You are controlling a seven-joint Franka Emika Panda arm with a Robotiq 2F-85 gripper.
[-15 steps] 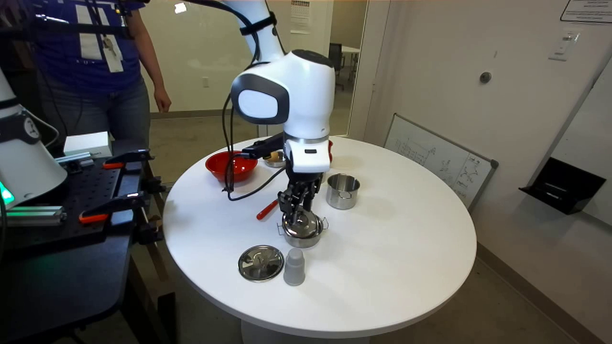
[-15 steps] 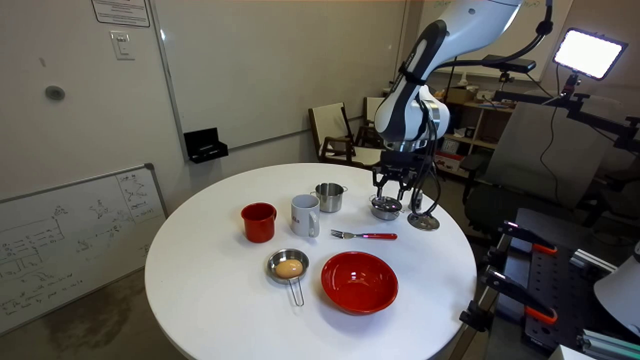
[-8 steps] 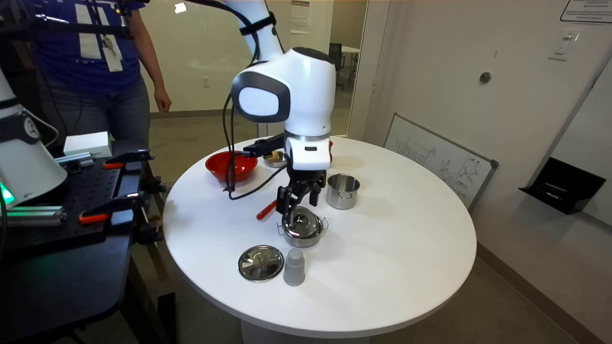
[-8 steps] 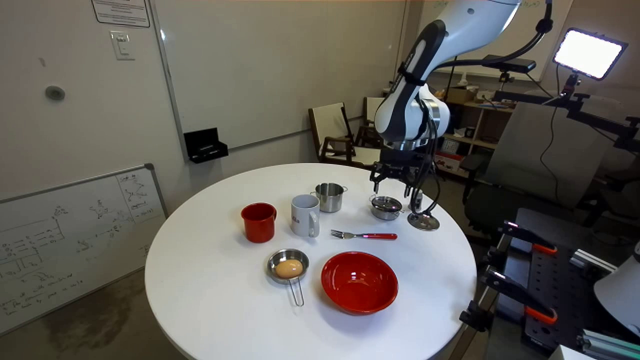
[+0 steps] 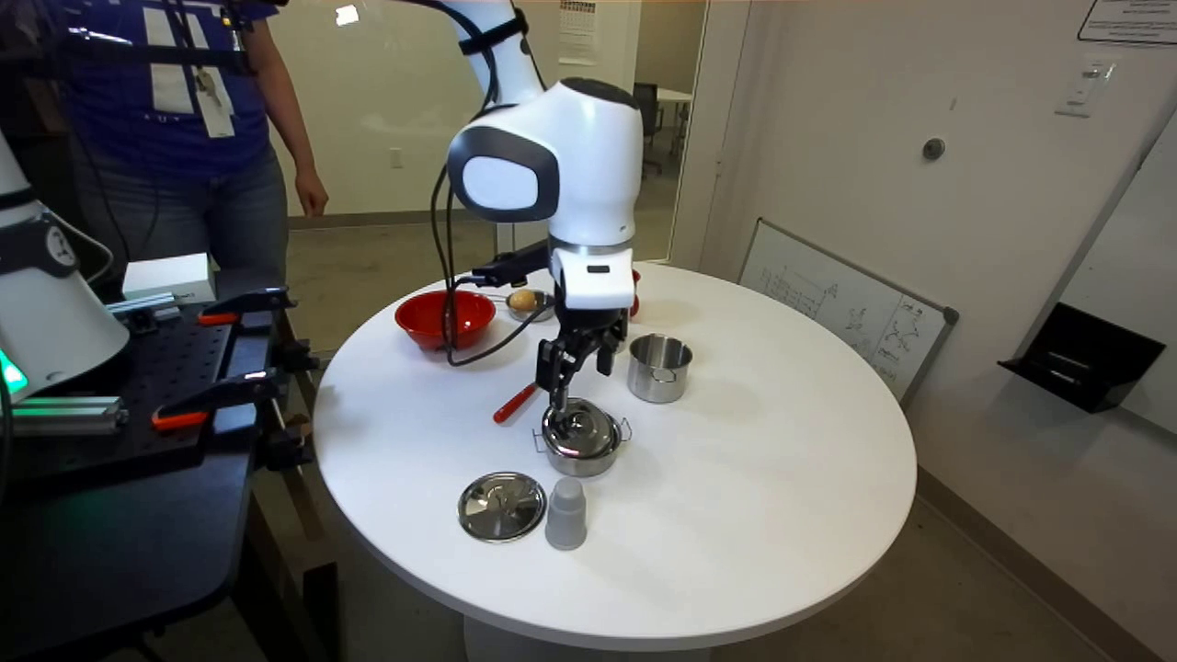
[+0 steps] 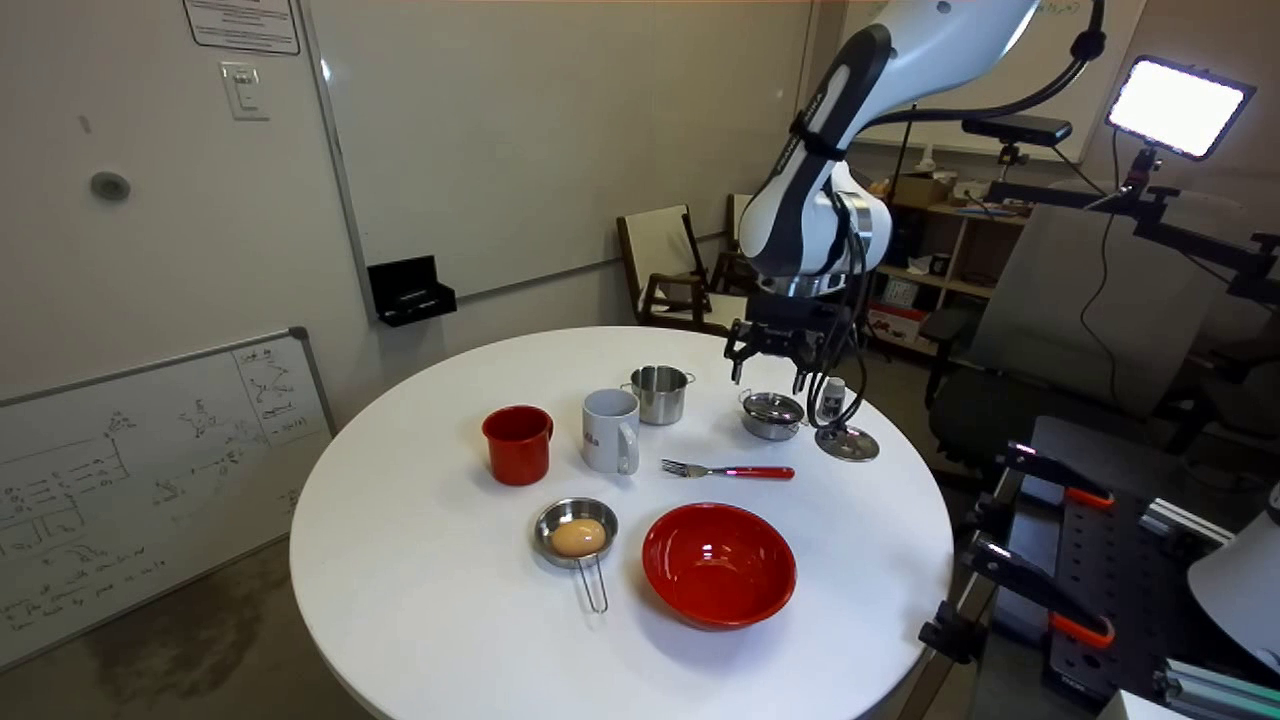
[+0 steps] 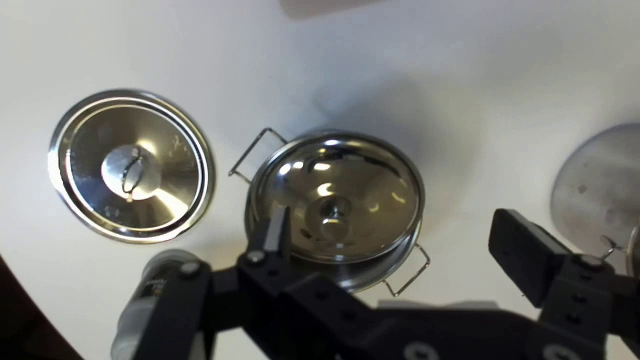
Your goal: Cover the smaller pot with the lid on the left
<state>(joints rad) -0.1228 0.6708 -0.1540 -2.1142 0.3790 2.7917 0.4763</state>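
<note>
Claw (image 6: pixel 768 383) spread above lid (image 7: pixel 340 192) on shallow pot (image 5: pixel 585 462); egg (image 6: pixel 578 538) in pan (image 6: pixel 574 508).

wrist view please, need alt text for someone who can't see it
A domed lid sits on a two-handled pot, hiding most of it, and the open hand spans much of the bottom. A flat lid lies at left, a bottle is partly hidden by the hand, and another pot is cut off at right.
</note>
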